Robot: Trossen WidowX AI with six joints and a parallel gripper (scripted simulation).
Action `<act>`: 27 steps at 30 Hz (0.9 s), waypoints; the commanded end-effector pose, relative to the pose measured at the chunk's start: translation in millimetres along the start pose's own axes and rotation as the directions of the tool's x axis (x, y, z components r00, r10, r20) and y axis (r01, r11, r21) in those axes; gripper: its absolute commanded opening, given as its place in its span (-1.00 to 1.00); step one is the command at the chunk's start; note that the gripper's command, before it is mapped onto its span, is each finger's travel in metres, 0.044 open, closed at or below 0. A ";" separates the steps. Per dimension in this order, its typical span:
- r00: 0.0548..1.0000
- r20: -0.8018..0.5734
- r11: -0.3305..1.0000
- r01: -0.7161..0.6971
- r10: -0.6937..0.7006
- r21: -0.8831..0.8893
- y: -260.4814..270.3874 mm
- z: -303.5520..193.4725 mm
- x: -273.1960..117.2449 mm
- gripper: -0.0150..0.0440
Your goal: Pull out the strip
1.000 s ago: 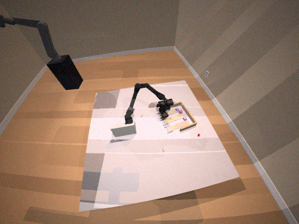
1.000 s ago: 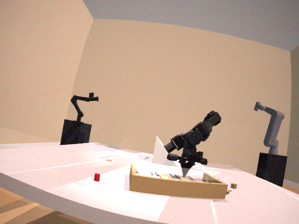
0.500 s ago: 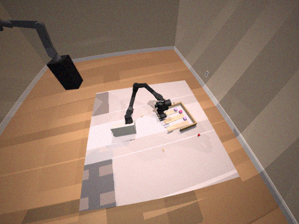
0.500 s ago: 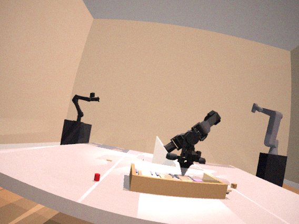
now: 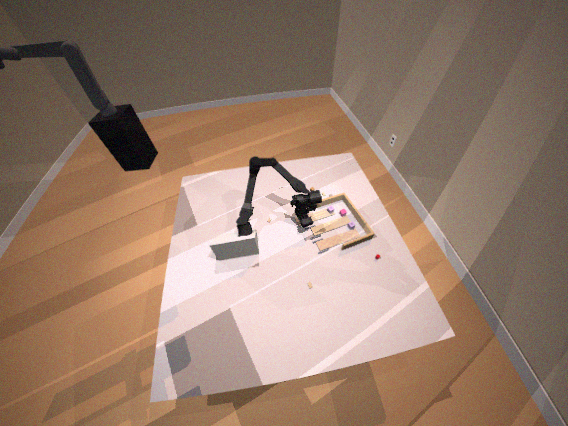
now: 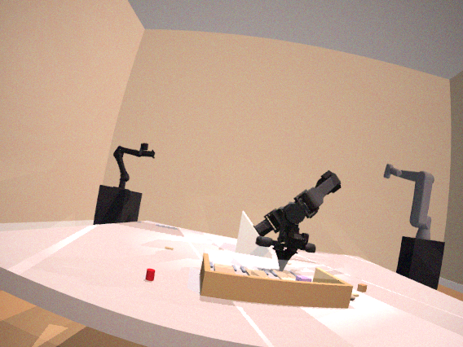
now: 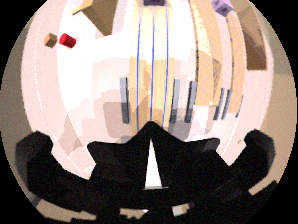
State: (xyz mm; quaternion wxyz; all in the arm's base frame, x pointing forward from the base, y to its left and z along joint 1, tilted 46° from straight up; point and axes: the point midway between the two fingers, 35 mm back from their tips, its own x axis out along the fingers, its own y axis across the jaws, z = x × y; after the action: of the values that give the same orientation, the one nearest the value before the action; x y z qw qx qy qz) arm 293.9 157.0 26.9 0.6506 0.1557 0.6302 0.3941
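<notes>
My gripper [image 5: 306, 223] [image 6: 281, 269] [image 7: 150, 124] is low, shut on the near end of a pale wooden strip with blue lines [image 7: 145, 65]. A purple cube [image 5: 330, 209] sits on the far part of the upper strip [image 5: 322, 215]. Another purple cube [image 5: 351, 225] [image 7: 222, 6] is by the far end of the middle strip [image 5: 328, 227]. A magenta cube [image 5: 343, 212] lies between them. A third strip [image 5: 336, 241] has no cube visible on it. I cannot read the labels; the cube at the wrist view's top edge is cut off.
A wooden walled frame [image 5: 361, 215] [image 6: 277, 290] surrounds the strips' far ends. Small grey posts [image 7: 124, 100] [image 7: 175, 100] flank the strips. A red cylinder [image 5: 377, 257] [image 6: 150, 274] lies outside the frame. A panel [image 5: 235, 247] [image 6: 249, 240] stands near the arm's base.
</notes>
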 end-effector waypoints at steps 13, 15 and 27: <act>1.000 -0.027 1.000 -0.005 0.005 0.009 -0.3 -32.1 5.9 -0.49; 1.000 -0.027 1.000 -0.005 0.005 0.009 -0.4 -35.0 5.8 -0.49; 1.000 -0.027 1.000 -0.005 0.005 0.009 -0.5 -51.8 5.5 -0.49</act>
State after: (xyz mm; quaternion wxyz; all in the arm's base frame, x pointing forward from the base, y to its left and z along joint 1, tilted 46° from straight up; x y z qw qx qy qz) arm 258.0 144.9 20.8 0.6512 0.1558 0.6297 0.3938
